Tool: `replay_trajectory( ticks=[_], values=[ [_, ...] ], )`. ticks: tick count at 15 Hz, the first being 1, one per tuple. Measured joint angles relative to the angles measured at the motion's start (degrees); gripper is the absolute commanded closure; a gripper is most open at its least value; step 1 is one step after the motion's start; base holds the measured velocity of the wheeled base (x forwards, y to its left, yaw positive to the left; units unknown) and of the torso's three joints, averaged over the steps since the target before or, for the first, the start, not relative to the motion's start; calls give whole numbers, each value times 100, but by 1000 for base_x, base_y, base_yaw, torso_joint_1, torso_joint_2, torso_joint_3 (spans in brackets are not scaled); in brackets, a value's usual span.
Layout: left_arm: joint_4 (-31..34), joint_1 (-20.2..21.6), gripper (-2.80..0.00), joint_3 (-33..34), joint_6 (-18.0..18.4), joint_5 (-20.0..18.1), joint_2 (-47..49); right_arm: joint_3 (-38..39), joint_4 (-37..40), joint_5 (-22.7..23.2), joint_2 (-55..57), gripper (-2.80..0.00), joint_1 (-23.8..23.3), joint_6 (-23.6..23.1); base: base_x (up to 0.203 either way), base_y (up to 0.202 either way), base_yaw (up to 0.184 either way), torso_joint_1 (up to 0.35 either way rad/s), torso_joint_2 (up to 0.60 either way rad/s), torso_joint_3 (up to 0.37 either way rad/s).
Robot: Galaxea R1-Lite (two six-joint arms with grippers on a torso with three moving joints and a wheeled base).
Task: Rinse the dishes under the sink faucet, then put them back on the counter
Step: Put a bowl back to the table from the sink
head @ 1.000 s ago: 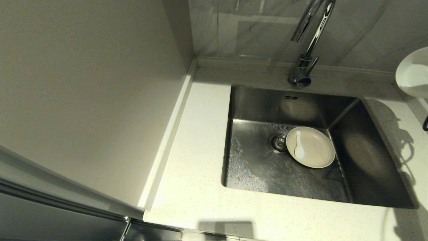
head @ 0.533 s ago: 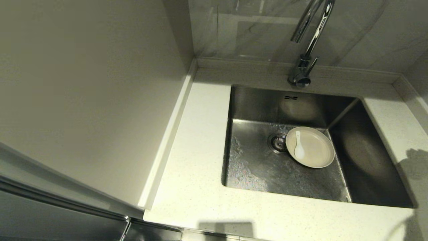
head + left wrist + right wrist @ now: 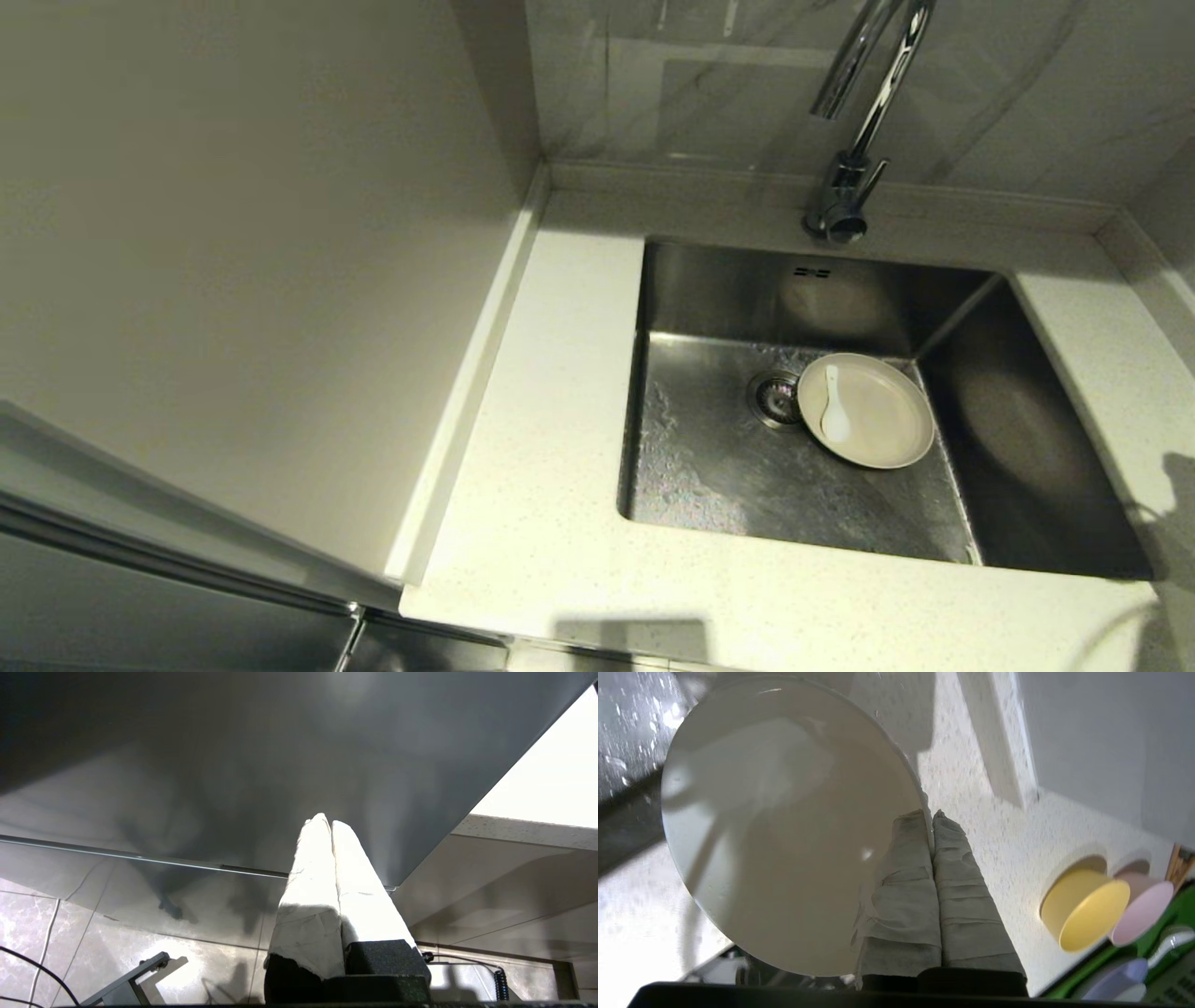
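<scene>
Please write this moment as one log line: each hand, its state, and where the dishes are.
right hand: shut on bowl, above counter | left hand: shut, idle | plate with spoon: in sink

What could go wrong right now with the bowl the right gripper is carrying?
The right gripper pinches only the thin rim of the white bowl, so the bowl could tilt or slip out. Yellow cup and pink cup stand on the counter nearby; a careless set-down might knock them.

lying flat on the sink point(image 3: 709, 485) floor beside the drain: cream plate point(image 3: 878, 420) carrying the white spoon point(image 3: 833, 411); white bowl point(image 3: 775, 821) tilting over the counter point(image 3: 985, 812).
</scene>
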Motion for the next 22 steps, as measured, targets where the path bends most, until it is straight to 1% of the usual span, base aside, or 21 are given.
replay_trajectory(
  ticks=[2, 4, 7, 9, 12, 18, 20, 22],
  values=[
    [1, 0, 0, 0, 2, 2, 0, 85, -590, 0, 85, 0, 49, -7, 0, 0, 0, 0, 0, 0],
    [0, 0, 0, 0, 2, 0, 0, 88, -1379, -9, 310, 0, 193, -22, 0, 0, 0, 0, 0, 0],
    [-1, 0, 0, 0, 1, 0, 0, -141, -2396, -283, 836, 0, 370, 3, 0, 0, 0, 0, 0, 0],
    [-1, 0, 0, 0, 2, 0, 0, -420, -2767, -414, 1214, 0, 426, 42, 0, 0, 0, 0, 0, 0],
    [1, 0, 0, 0, 1, 0, 0, -830, -2821, -436, 1649, 0, 580, 69, 0, 0, 0, 0, 0, 0],
    [-1, 0, 0, 0, 0, 0, 0, -1497, -2824, -441, 2169, 0, 1192, 81, 0, 0, 0, 0, 0, 0],
    [-1, 0, 0, 0, 2, 0, 0, -1657, -2799, -485, 2301, 0, 1290, 352, 0, 0, 0, 0, 0, 0],
    [-1, -2, 0, 0, 2, -1, 0, -1763, -2789, -726, 2427, 0, 1339, 451, 0, 0, 0, 0, 0, 0]
  ],
)
